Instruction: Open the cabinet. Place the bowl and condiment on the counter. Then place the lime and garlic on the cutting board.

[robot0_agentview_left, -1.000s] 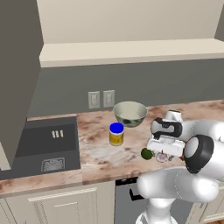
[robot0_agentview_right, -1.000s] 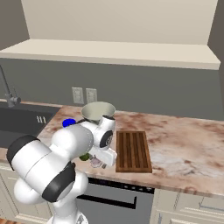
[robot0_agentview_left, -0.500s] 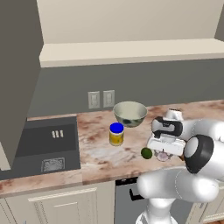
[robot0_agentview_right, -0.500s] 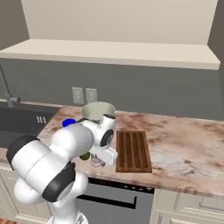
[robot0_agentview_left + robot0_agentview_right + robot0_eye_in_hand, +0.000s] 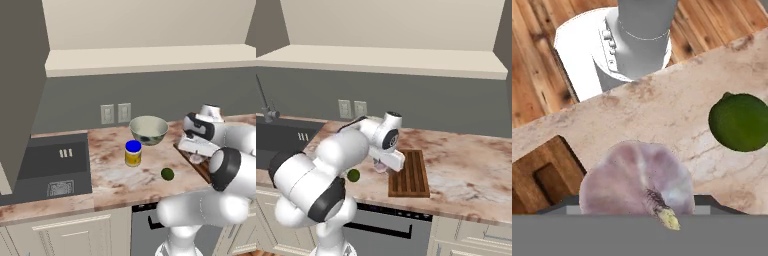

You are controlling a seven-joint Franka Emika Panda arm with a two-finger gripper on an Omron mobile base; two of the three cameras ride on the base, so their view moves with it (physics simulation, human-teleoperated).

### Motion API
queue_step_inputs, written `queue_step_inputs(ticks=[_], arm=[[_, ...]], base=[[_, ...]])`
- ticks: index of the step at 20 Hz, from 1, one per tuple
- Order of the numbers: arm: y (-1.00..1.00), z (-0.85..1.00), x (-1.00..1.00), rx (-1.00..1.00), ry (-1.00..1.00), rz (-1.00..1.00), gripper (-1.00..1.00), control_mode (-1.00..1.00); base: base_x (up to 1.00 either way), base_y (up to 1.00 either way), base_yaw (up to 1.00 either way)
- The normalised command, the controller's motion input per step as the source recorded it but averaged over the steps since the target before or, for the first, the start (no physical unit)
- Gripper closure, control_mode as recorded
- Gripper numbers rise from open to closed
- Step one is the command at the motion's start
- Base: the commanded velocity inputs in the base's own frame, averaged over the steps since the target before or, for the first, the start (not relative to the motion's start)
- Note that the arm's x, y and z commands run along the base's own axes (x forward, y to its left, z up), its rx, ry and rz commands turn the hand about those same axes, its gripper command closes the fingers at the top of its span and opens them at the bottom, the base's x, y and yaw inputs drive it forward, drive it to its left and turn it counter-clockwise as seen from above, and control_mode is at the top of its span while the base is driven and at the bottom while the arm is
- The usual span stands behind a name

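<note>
Our hand [image 5: 382, 166] grips the garlic [image 5: 637, 184] at the cutting board [image 5: 410, 173]'s near-left edge, above the table [image 5: 466, 165]. We should carry it fully over the board's slats, lower gently, then release. The lime [image 5: 167, 174] waits left of the board.

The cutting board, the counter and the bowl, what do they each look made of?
The cutting board looks like dark brown wood: lengthwise slat grooves, matte finish. The counter looks like polished stone, marbled reddish-brown and cream. The bowl seems to be glazed ceramic, greyish-cream with dark smudgy marks outside, though the render leaves that open.
</note>
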Motion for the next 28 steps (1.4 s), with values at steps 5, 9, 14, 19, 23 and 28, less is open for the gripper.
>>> queue_step_inputs(ticks=[5, 9, 14, 19, 23, 28], arm=[[-0.66, 0.0, 1.0, 0.0, 0.0, 0.0, 1.0, -1.0], [-0.53, 0.0, 0.9, 0.0, 0.0, 0.0, 1.0, -1.0], [-0.42, -0.09, 0.66, 0.0, 0.0, 0.0, 1.0, -1.0], [-0.13, -0.27, 0.1, 0.0, 0.0, 0.0, -1.0, -1.0], [0.11, -0.06, -0.12, 0.0, 0.0, 0.0, -1.0, -1.0], [0.37, 0.0, -0.45, 0.0, 0.0, 0.0, -1.0, -1.0]], base=[[0.0, 0.0, 0.0], [0.0, 0.0, 0.0], [0.0, 0.0, 0.0], [0.0, 0.0, 0.0], [0.0, 0.0, 0.0], [0.0, 0.0, 0.0]])
